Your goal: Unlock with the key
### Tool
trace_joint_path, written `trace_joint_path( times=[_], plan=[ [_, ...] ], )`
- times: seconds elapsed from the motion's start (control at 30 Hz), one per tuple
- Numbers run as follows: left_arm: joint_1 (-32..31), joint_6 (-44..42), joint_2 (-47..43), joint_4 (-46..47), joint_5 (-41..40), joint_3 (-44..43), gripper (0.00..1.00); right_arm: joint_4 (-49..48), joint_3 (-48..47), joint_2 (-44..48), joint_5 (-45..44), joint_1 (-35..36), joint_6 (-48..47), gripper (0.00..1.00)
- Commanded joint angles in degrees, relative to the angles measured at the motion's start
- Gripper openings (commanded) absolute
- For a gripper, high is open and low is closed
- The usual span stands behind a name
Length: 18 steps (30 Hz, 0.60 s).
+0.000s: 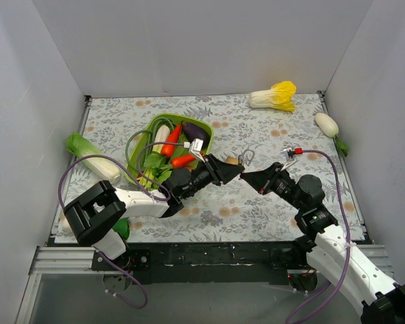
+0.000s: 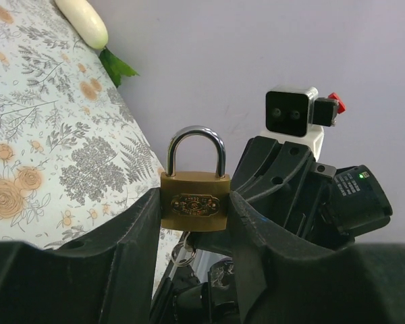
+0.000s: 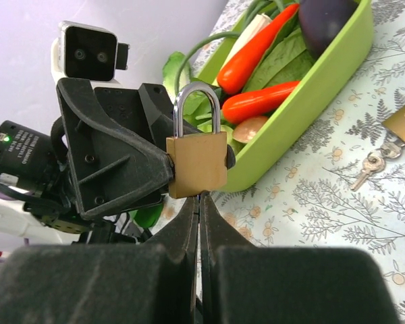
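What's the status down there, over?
Left gripper clamps brass padlock with silver shackle. Right gripper shut, tips under it. Tiny silvery key just visible at padlock's underside. Nothing blocking.

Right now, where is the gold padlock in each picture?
Top external: the padlock is near the middle, just right of the green tray.
Left wrist: centre, shackle up.
Right wrist: a bit left of centre, shackle up.
Shared landmark: the flowery tablecloth.
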<state>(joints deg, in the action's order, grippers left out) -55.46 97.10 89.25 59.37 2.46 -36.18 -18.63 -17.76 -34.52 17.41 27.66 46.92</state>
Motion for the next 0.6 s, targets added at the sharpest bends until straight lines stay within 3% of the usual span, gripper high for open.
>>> trace_joint_path(
  times=[0.0, 0.3, 0.5, 0.57],
  plan=[
    [-4.5, 1.9, -4.3, 7.2, 18.1, -0.9, 0.00, -6.1, 0.4, -0.4, 3.0, -0.9, 2.2, 0.01],
    [-5.8, 0.8, -5.0, 5.7, 18.5, -1.3, 0.00, -7.1, 1.2, 0.2, 4.0, -3.1, 3.3, 0.01],
    [-5.7, -0.4, -7.4, -4.8, 10.8, -1.8, 0.00, 5.5, -3.9, 1.5, 0.8, -3.2, -5.9, 0.01],
    [-5.5, -1.0, -8.0, -8.0, 8.8, -2.8, 0.00, 11.6, -6.9, 1.9, 0.3, -3.1, -10.3, 0.12]
  ],
)
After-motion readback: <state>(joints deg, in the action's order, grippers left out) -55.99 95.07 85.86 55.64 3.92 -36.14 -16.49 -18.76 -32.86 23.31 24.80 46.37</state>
